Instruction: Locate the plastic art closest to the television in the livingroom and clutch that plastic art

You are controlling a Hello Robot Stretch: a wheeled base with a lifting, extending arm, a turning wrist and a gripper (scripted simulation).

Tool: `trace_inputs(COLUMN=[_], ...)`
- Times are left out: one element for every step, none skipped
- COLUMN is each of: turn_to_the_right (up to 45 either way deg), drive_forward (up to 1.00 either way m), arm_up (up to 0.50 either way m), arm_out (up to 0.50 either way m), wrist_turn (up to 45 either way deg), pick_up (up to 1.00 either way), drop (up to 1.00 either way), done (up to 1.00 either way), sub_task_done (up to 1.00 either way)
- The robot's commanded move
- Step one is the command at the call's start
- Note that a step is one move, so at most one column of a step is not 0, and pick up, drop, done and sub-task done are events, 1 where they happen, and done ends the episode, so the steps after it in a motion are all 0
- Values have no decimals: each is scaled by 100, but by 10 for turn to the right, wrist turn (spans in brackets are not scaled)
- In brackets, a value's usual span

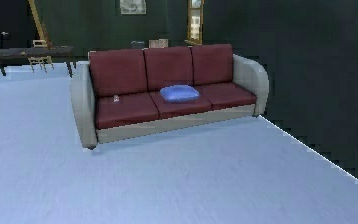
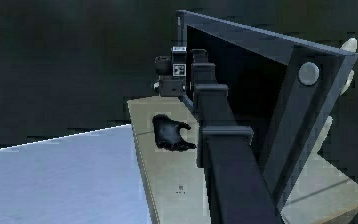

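Observation:
A big dark television with a grey frame stands on a beige stand at the arm side view's right. On the stand, left of the screen, lies a black glossy lump with an irregular shape. My arm rises as a dark bar along the screen's front, past that lump. At its far end sit the white marker squares, and the gripper is a dark mass against the dark wall. Its far end is hard to make out, so I cannot tell whether it holds anything.
A grey sofa with maroon cushions, a blue pillow and a small object faces me across pale blue floor. A dark table with chairs stands at the forward view's far left. A picture hangs on the dark wall.

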Motion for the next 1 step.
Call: trace_inputs(turn_to_the_right=[0], drive_forward=[0], arm_up=[0], arm_out=[0], wrist_turn=[60], pick_up=[0], drop=[0], done=[0], sub_task_done=[0])
